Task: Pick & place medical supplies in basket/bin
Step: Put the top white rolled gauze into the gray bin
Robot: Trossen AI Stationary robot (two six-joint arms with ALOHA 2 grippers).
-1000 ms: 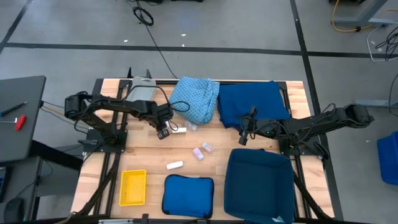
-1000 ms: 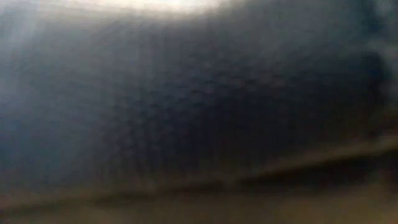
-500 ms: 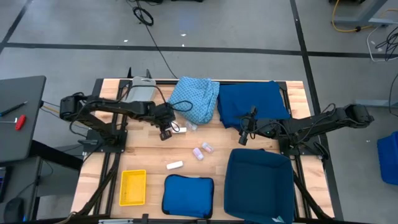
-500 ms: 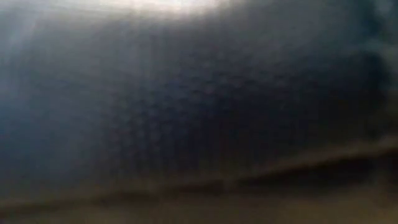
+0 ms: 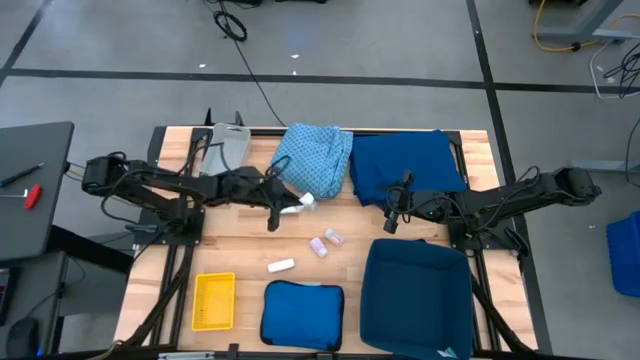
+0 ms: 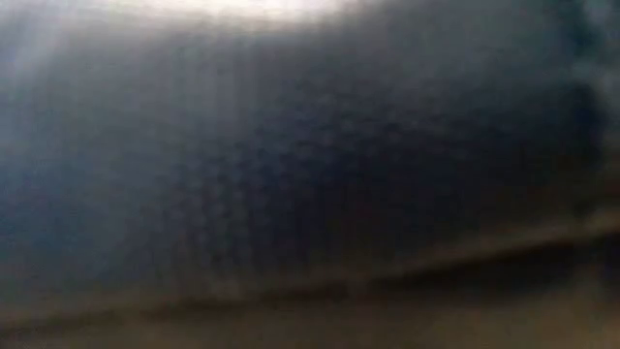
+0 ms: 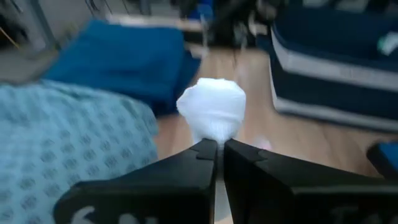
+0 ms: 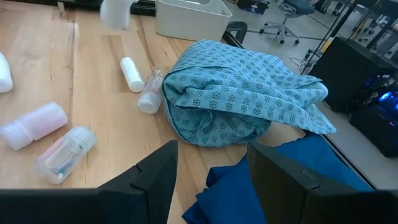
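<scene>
**Left pincer has a white bottle: lift clean, then route to a container**

Left pincer (image 7: 216,152) is clamped on a small white bottle (image 7: 212,113); the wrist view shows the tips nearly together with the bottle bulging out past them. In the high view that pincer sits just beside the near edge of the light blue patterned cloth (image 5: 315,160), over the tabletop (image 5: 240,250).

Right pincer (image 8: 211,171) is spread apart, holding nothing, parked at the edge of the dark blue cloth (image 5: 405,165).

Where the rest sits:
- two small bottles, one pinkish and one clear, mid-tabletop, one white bottle (image 5: 281,265) nearer the front
- yellow mesh basket (image 5: 214,301) front left, grey tray (image 5: 229,143) at the back left, dark blue bin (image 5: 417,296) front right
- flat blue pad (image 5: 302,312) between basket and bin, not a target

My read on doing this step well:
- the grip looks to be on the bottle's end only, so raise straight up and slowly; a swing may pivot it out
- clear the patterned cloth's edge before any sideways travel, it could snag
- go low over the chosen container before opening, a light bottle may bounce out

Low view is blocked, no help.
</scene>
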